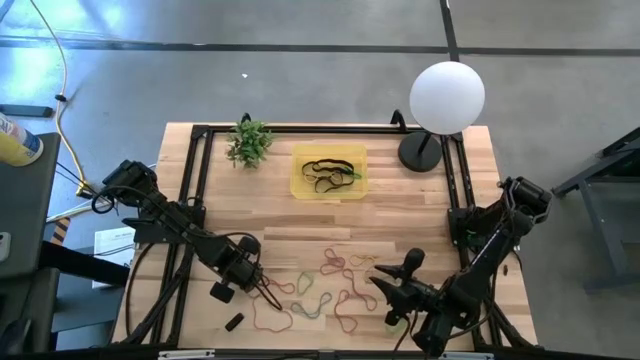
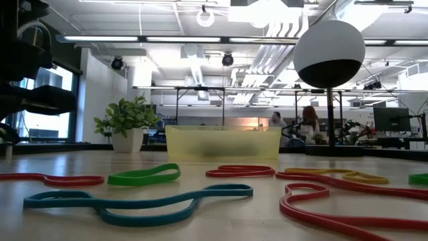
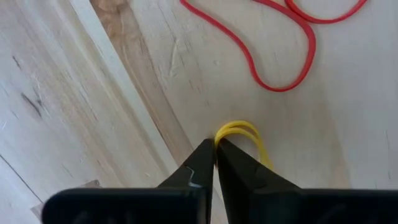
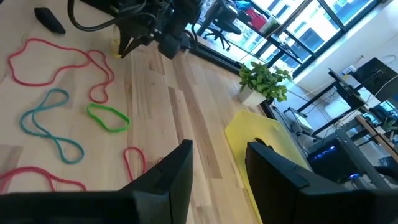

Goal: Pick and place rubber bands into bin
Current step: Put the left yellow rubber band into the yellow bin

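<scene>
So far only a few dark rubber bands lie in the bin point(image 1: 329, 172), upper centre of the high view; many stay scattered on the table point(image 1: 420, 210). The left end effector point(image 3: 215, 155) pinches a yellow band point(image 3: 244, 132); the right end effector point(image 4: 219, 163) hangs wide, empty.

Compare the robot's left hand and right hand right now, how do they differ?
The left hand is shut, pinching a yellow rubber band against the table; the right hand is open and holds nothing. The left hand sits low among the loose bands near the table's front left; the right hand hangs above the front right, looking toward the yellow bin. Both have dark two-finger grips.
</scene>
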